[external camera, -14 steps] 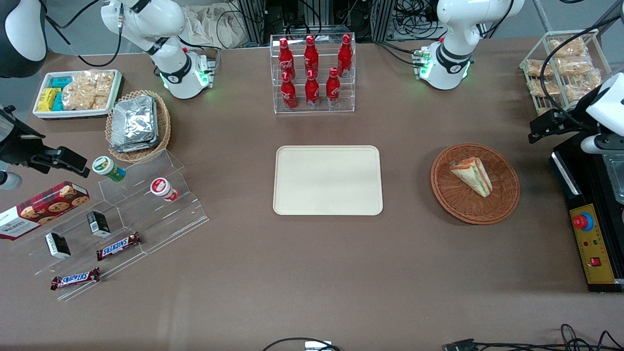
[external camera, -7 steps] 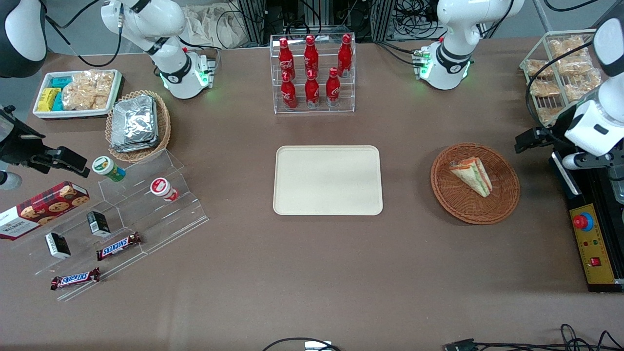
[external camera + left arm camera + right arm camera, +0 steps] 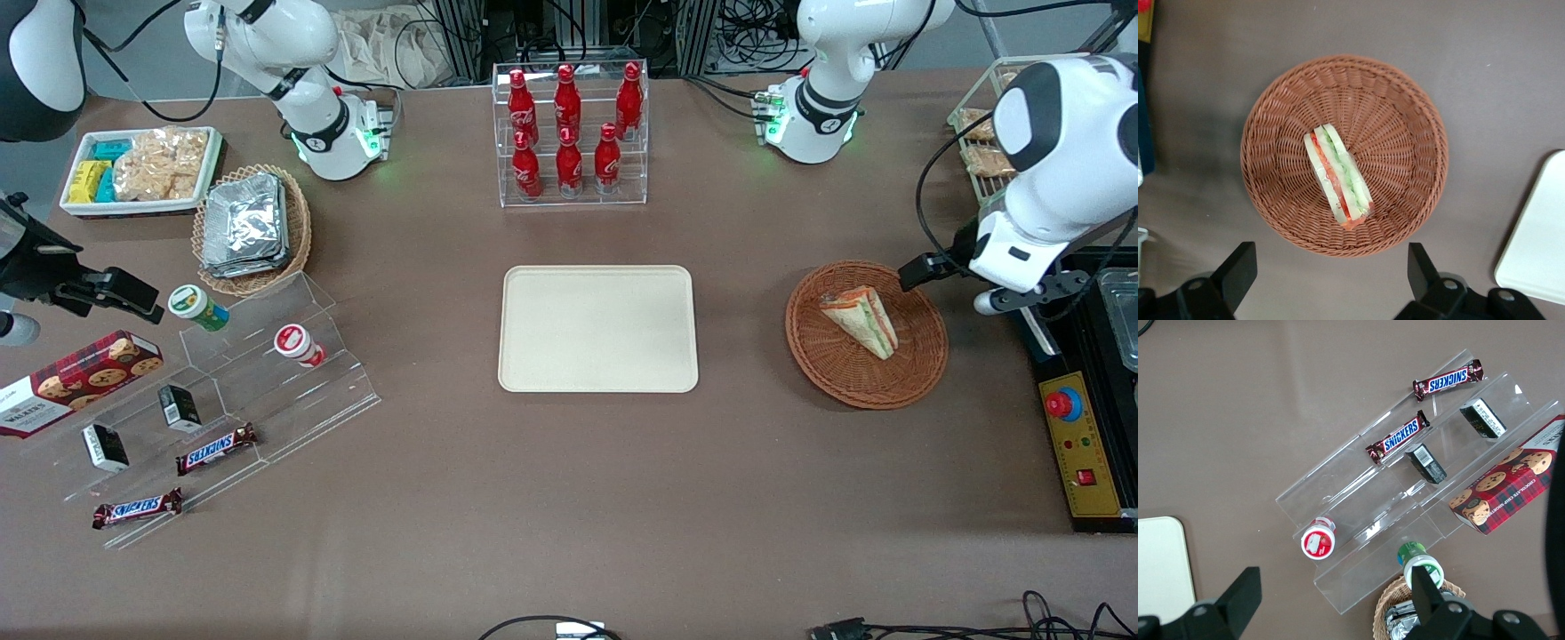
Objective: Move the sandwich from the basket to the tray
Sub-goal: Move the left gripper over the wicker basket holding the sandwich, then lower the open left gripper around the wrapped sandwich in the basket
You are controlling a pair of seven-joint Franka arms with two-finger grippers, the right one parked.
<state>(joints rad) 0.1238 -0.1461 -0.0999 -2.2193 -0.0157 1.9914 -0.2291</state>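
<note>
A robotics lab set up to look like a small snack shop. A wide brown table [image 3: 569, 498] carries shop-style goods: a clear rack of red cola bottles [image 3: 569, 133], a stepped clear display stand [image 3: 240, 391] holding chocolate bars [image 3: 216, 448] and small cups, a cookie box [image 3: 76, 380], and a tan basket of foil packets [image 3: 249, 227]. White robot arms are bolted to the tabletop, their bases [image 3: 338, 142] lit green. Bundles of black cables [image 3: 756, 27] and metal framing run along the table edge farthest from the front camera. A control box with a red emergency stop button [image 3: 1062, 404] sits at the working arm's end.
</note>
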